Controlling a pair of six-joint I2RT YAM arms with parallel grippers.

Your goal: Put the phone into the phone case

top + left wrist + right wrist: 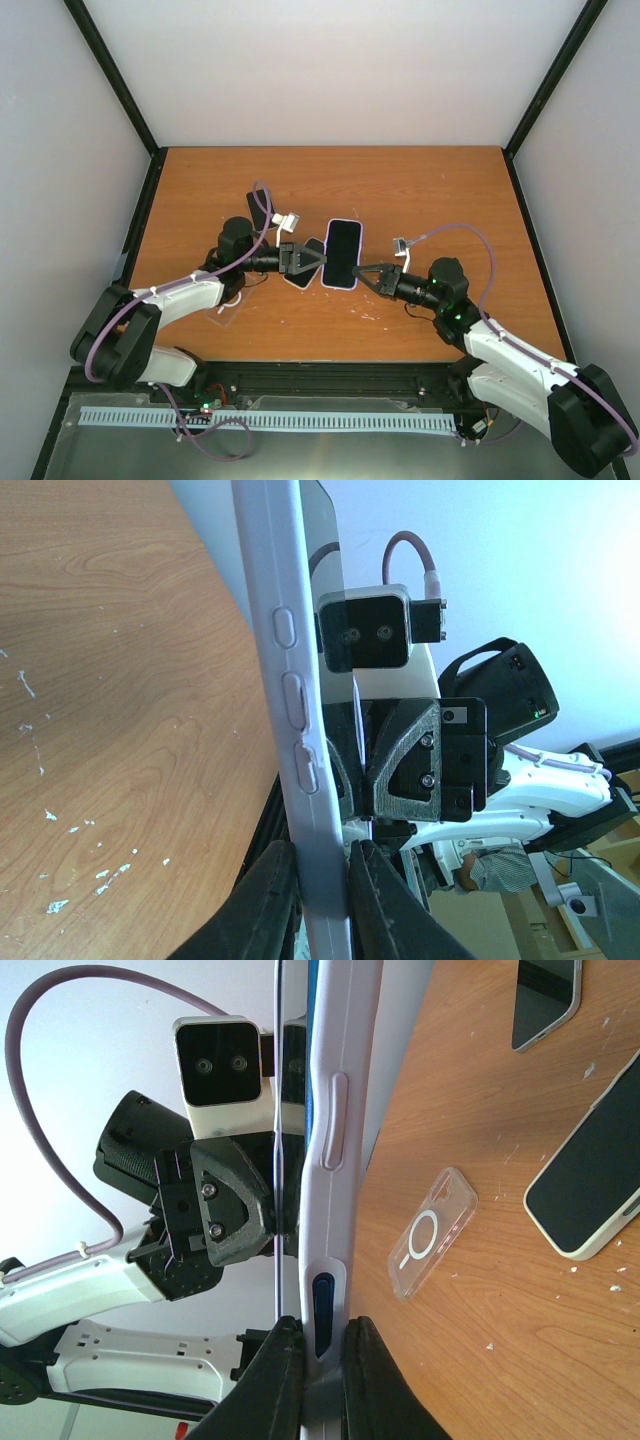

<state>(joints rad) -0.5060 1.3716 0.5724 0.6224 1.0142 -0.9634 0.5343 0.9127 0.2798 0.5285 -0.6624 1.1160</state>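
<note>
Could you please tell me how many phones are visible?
3. The cased phone is gripped between left hand and right hand; a second phone lies on the table under the left hand; a third phone lies beside the left arm. More may be hidden.

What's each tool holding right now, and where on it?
Both hold the cased phone: left tool pinches its left long edge, right tool the right.

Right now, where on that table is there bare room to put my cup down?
The far strip of the table by the back wall and the right side beyond the right arm are bare. Crowded: the middle, with the held phone, and left of it two loose phones and a clear case.
</note>
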